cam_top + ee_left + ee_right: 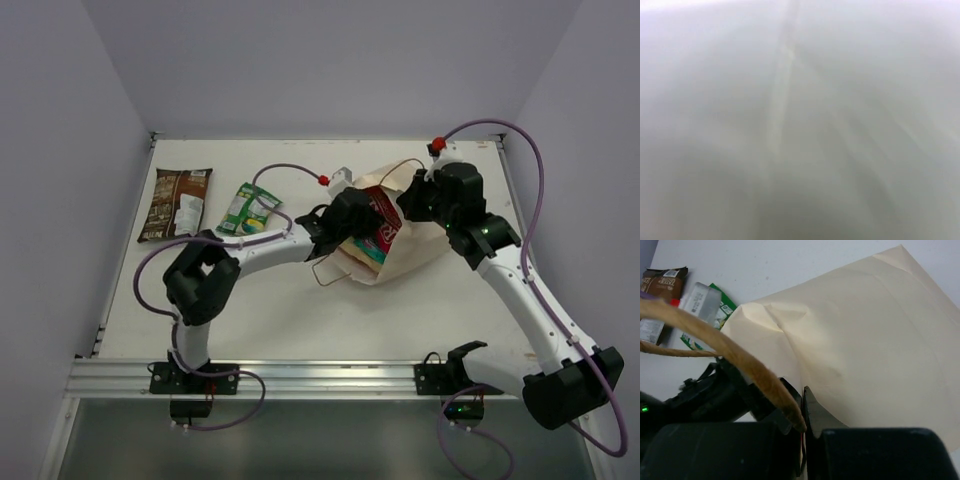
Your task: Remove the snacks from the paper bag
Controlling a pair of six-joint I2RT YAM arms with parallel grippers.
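Note:
The beige paper bag (415, 250) lies on its side at the table's middle right, mouth toward the left. A magenta packet (380, 212) and a teal packet (368, 250) show in the mouth. My left gripper (362, 226) reaches into the mouth; its fingers are hidden, and its wrist view shows only a pale blur. My right gripper (804, 407) is shut on the bag's (865, 340) top edge beside a brown cord handle (745, 365); it also shows in the top view (408, 203). The dark brown packet (177, 203) and small green packet (248, 208) lie on the table at the left.
A cord handle loop (328, 275) lies on the table in front of the bag's mouth. The white table's back wall is close behind the bag. The brown (662, 282) and green (715, 305) packets also show in the right wrist view.

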